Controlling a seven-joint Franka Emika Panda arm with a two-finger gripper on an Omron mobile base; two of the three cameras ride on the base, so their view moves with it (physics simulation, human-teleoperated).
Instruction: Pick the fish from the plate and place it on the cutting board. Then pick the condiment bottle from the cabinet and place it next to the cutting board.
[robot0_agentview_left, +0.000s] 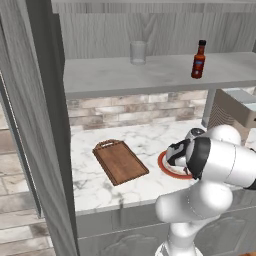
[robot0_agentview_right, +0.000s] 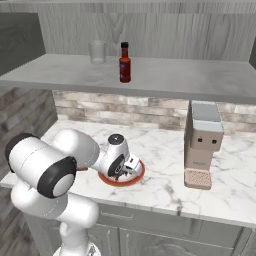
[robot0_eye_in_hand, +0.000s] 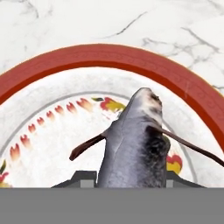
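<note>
The grey fish (robot0_eye_in_hand: 135, 140) lies on the plate (robot0_eye_in_hand: 109, 59), a round one with an orange-red rim, and its body runs back between my fingertips. My gripper (robot0_eye_in_hand: 131, 179) is shut on the fish, with a dark tip pressed against each flank. From the base, my hand reaches down onto the plate (robot0_agentview_right: 137, 176) near the counter's front edge. The brown cutting board (robot0_agentview_left: 120, 161) lies on the counter left of the plate (robot0_agentview_left: 167, 170). The condiment bottle (robot0_agentview_left: 199, 60) stands upright on the cabinet shelf (robot0_agentview_left: 125, 75) above.
A clear glass (robot0_agentview_left: 138, 52) stands on the shelf left of the bottle. A boxy coffee machine (robot0_agentview_right: 201, 145) sits on the counter right of the plate. A tall grey cabinet panel (robot0_agentview_left: 45, 125) bounds the left side.
</note>
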